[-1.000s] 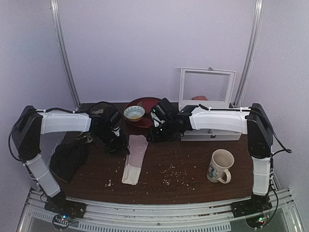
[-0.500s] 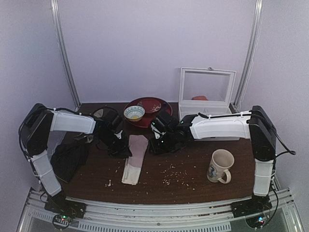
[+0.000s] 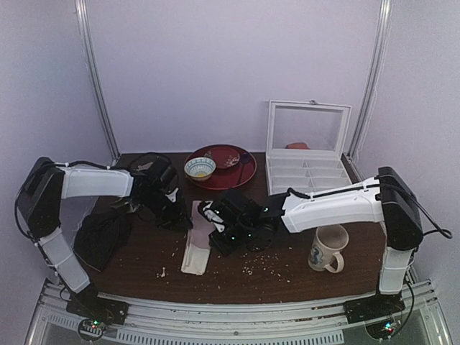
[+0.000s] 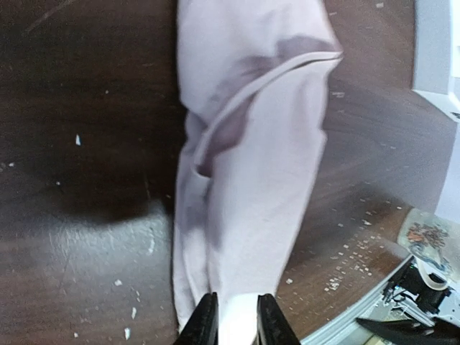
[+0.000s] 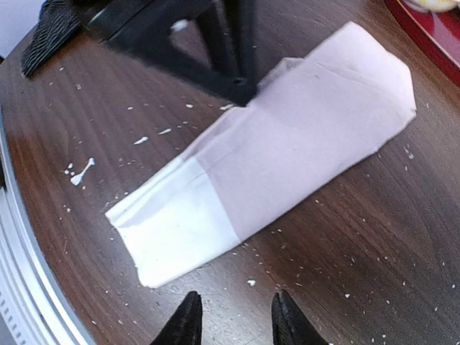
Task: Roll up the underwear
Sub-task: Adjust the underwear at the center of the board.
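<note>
right tool (image 5: 231, 316) stood partly open with nothing in it, over bare counter (image 5: 374, 237) just beside the underwear (image 5: 287, 151); left tool (image 4: 236, 320) showed a narrow gap with pale fabric in it, tips at the strip's long edge, and I couldn't tell whether it was pinching or only touching. The underwear lay flat on the counter between both tools, folded into a long strip, whitish waistband end toward the near edge, not yet rolled. Risks as I judged them: starting from the side edge instead of an end would roll it skewed or flip the fold open; thin fabric could slip out of a light pinch; the tools sat close enough to clash; crumbs (image 5: 80, 172) could get rolled in
</note>
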Controlling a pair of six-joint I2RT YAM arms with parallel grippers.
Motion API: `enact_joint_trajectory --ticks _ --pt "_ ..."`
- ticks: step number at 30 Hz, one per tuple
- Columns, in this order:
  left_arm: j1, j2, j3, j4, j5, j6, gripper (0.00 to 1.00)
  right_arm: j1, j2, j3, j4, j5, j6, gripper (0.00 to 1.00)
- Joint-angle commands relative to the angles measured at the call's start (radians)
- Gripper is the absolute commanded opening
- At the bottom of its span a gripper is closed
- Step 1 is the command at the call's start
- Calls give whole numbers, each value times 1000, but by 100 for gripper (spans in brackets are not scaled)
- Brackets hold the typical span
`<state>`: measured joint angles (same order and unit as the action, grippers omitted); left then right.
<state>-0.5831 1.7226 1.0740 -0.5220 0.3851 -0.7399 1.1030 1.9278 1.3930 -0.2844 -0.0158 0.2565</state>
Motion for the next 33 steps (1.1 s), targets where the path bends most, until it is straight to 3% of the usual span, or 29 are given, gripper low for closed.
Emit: enact_joint_trajectory --ticks 1,9,20,33 --pt "6 -81 0 -10 24 11 27 65 -59 -83 161 117 -236 32" --pt "-17 -71 -24 87 105 -42 25 99 -101 -328 465 125 -545 36" --pt "-82 20 -45 123 136 -26 21 123 -24 -344 528 122 -746 36" --pt "-82 -3 -189 168 86 -57 21 165 74 -330 599 164 -926 38"
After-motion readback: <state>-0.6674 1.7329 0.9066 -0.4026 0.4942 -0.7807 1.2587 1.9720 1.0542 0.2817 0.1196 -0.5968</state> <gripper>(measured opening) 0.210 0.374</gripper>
